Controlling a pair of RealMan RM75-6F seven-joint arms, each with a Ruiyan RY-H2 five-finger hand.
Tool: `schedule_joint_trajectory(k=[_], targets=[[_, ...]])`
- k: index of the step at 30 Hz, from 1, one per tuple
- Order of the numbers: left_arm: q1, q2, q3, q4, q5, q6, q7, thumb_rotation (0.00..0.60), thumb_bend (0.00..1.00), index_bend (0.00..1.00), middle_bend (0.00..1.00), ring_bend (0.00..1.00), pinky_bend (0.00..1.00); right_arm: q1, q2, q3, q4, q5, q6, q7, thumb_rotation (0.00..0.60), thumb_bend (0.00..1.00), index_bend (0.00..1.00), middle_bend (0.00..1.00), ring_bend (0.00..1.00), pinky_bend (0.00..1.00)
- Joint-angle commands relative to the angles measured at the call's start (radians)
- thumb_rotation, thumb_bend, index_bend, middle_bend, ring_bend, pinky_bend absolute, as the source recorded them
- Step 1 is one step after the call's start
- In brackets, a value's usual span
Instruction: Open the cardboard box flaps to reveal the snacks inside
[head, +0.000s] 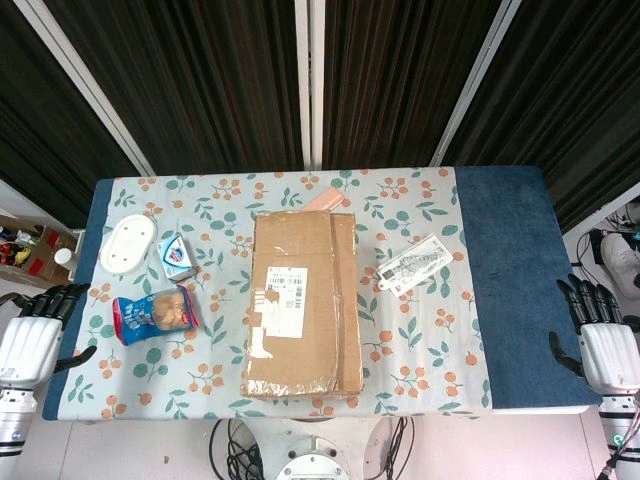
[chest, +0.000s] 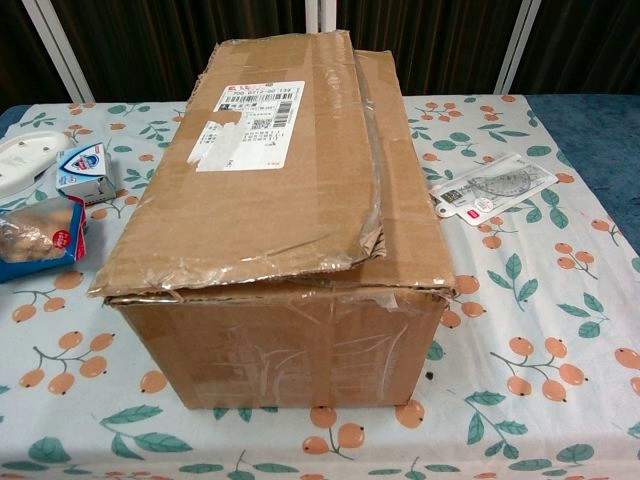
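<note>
Dark curtains back a floral-clothed surface (head: 420, 340). At frame centre lies the cardboard box (head: 300, 300), both flaps (chest: 270, 150) down and overlapped; no snacks inside it are exposed. Left hand (head: 35, 335) and right hand (head: 605, 345) are held empty, fingers apart, at the lower corners. Opening is judged not begun.

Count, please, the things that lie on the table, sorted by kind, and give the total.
Cardboard box, flaps closed: 1
Snack bag, blue and red: 1
Small blue and white carton: 1
White oval dish: 1
Flat packet with a protractor: 1
Pinkish thing behind the box, mostly hidden: 1
Total: 6
</note>
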Motion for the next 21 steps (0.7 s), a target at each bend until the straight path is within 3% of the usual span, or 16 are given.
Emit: schedule_joint_trajectory(k=[1, 21], targets=[[0.001, -0.003, 0.000, 0.002, 0.000, 0.003, -0.002, 0.600, 0.10, 0.16, 0.17, 0.16, 0.24, 0.005, 0.002, 0.004, -0.010, -0.003, 0.000, -0.009, 0.600, 0.35, 0.00, 0.00, 0.00, 0.00], [0.034, -0.001, 0.016, -0.007, 0.005, 0.043, -0.005, 0.600, 0.10, 0.16, 0.17, 0.16, 0.24, 0.020, 0.036, 0.008, -0.055, -0.033, 0.007, -0.022, 0.600, 0.35, 0.00, 0.00, 0.00, 0.00]])
